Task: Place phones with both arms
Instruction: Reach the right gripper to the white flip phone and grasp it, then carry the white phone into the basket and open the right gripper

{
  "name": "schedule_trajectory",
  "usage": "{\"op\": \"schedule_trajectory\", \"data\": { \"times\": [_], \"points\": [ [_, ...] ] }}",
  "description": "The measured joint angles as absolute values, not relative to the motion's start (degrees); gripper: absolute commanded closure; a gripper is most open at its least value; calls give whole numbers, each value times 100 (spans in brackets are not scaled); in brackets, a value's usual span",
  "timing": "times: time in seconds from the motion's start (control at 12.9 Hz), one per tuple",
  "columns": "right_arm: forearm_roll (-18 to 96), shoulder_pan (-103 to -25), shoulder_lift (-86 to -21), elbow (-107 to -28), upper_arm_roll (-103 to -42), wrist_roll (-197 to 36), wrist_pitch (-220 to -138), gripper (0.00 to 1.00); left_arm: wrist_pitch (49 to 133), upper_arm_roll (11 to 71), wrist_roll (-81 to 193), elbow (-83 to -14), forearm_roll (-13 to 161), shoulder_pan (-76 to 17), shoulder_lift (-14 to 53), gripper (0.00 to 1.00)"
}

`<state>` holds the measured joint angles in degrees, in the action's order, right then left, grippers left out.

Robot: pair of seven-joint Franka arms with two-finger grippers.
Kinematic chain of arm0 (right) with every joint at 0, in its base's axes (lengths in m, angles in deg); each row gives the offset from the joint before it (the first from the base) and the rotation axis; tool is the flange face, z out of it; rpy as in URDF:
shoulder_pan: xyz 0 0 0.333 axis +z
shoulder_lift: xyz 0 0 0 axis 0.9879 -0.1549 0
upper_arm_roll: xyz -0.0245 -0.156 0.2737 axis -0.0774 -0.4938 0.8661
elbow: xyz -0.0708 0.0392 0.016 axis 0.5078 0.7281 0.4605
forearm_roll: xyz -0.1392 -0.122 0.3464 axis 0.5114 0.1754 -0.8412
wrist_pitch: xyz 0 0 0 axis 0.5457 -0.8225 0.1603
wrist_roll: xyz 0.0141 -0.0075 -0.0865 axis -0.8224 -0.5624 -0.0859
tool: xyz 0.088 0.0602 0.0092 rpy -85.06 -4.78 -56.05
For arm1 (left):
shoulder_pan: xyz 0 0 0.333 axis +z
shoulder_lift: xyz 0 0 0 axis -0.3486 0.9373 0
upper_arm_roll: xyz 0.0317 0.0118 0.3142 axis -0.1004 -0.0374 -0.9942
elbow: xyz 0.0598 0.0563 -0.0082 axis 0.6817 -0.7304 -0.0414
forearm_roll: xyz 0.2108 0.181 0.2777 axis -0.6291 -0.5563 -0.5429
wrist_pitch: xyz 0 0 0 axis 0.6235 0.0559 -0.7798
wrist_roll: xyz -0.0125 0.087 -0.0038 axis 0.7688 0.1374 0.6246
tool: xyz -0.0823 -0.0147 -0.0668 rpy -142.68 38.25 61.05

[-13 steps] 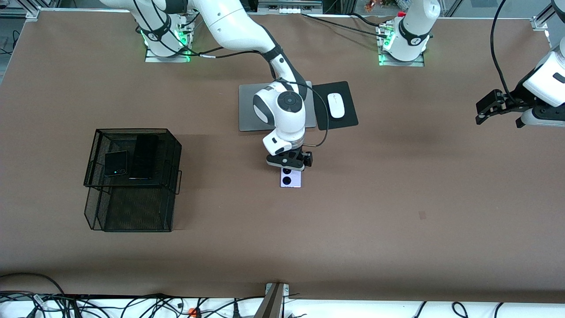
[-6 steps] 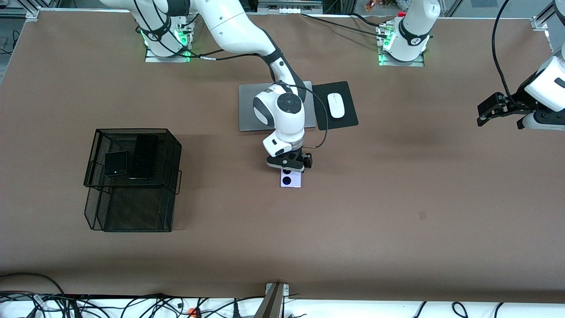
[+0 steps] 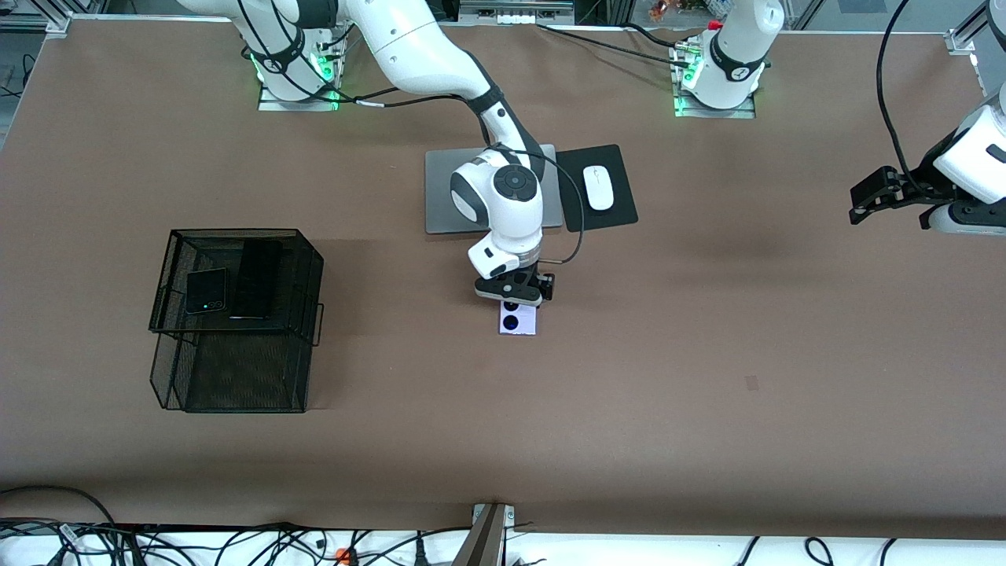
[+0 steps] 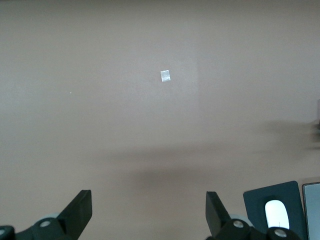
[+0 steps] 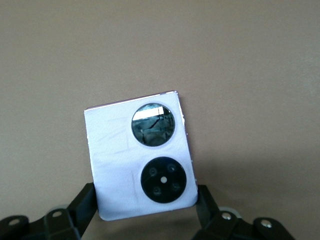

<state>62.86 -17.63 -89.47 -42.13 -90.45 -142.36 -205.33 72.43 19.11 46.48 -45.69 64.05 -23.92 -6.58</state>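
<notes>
A small squarish lavender-white phone (image 3: pixel 518 322) with two black circles lies on the brown table, nearer to the front camera than the laptop. My right gripper (image 3: pixel 516 301) is down over its camera end. In the right wrist view both fingers (image 5: pixel 84 202) press against the side edges of the phone (image 5: pixel 120 165), so this gripper (image 5: pixel 145 200) is shut on it. A small black phone with a green dot (image 3: pixel 206 291) and a long slim black phone (image 3: pixel 258 279) rest on the top tier of the mesh basket (image 3: pixel 169 314). My left gripper (image 3: pixel 855 203) hangs open and empty over the left arm's end of the table (image 4: pixel 149 212).
A silver laptop (image 3: pixel 440 192) lies closed beside a black mouse pad (image 3: pixel 621 211) with a white mouse (image 3: pixel 598 188), also in the left wrist view (image 4: pixel 275 212). A small pale mark (image 3: pixel 752 383) sits on the table. Cables run along the front edge.
The right gripper's fingers have closed in onto the lavender-white phone's sides. The left gripper has stayed in place over its end of the table.
</notes>
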Motion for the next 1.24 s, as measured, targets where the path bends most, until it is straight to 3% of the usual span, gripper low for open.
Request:
{"op": "schedule_trajectory", "data": {
  "times": [0.31,0.62,1.0,1.24],
  "points": [
    [6286,-1767,-8935,-4042,-9181,-14234,-20233,98,7232,1912,4647,-4483,6405,-2392,-639,0],
    [6285,-1775,-8663,-3248,-9437,-14187,-18692,98,7227,1917,4647,-4464,6405,-2393,-629,0],
    [6291,-1904,-7678,-2931,-9542,-13451,-17099,98,7226,1918,4647,-4454,6405,-2394,-625,0],
    [6291,-2101,-7044,-3199,-10088,-12198,-16299,98,7224,1921,4647,-4452,6405,-2395,-625,0]
  ]
}}
